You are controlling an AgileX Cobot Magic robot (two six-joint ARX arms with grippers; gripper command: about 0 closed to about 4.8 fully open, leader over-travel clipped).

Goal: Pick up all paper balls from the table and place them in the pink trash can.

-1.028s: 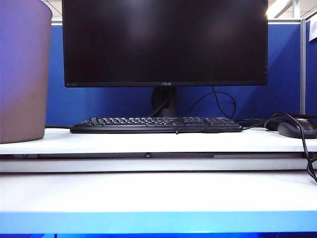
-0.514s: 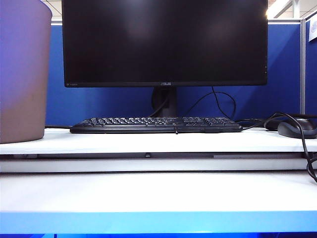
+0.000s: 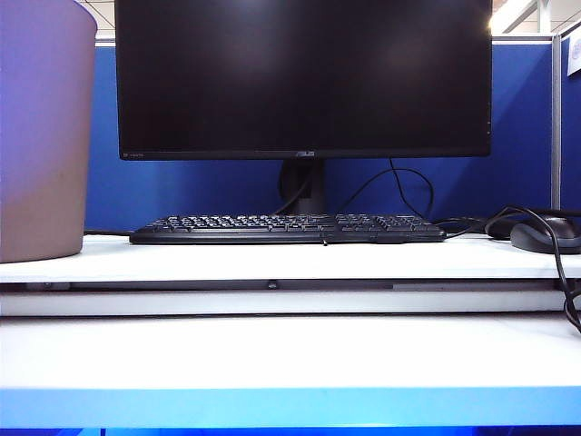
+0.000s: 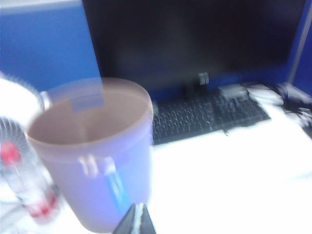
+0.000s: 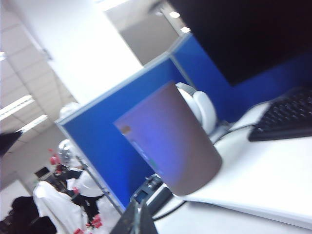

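The pink trash can [image 3: 45, 136] stands at the far left of the white table [image 3: 290, 350]. No paper balls show in any view. Neither gripper appears in the exterior view. In the blurred left wrist view, my left gripper [image 4: 138, 218] is shut and empty, held high above the table, well back from the trash can [image 4: 97, 161]; the can's open top shows only a brownish inside. In the right wrist view, my right gripper [image 5: 138, 215] is shut with nothing between its fingers, held off the table's side and some way from the trash can [image 5: 170, 141].
A large black monitor [image 3: 304, 77] stands at the back, with a black keyboard [image 3: 286, 229] in front of it. A dark mouse [image 3: 545, 236] and a black cable [image 3: 558, 268] lie at the far right. A blue partition [image 3: 508, 127] closes the back.
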